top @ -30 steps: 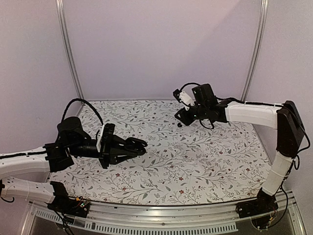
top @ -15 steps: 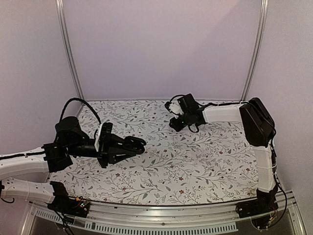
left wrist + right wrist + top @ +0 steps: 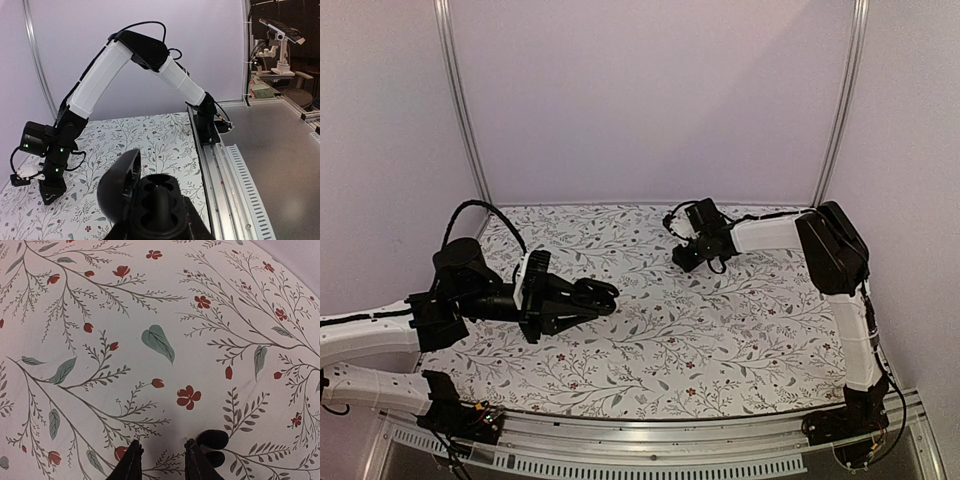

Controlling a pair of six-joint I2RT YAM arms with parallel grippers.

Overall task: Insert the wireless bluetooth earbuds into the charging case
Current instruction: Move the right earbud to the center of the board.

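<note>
Moved: the right gripper point(image 3: 162, 462) had swung in and come down onto the table point(image 3: 720, 340) near its far edge; the left arm barely shifted.
Right gripper: fingers narrowly apart, only cloth between them.
Earbud point(image 3: 212, 439): lay on the table, just outside one right finger.
Left gripper point(image 3: 570, 303): clamped on the case point(image 3: 159, 197), lid open, over the table's left side.

Across the table point(image 3: 720, 340), a white cover printed with grey twigs, green leaves and small red flowers. Directly on the print, toward the far side, one tiny black rounded earbud point(image 3: 212, 439), near a red flower.
</note>
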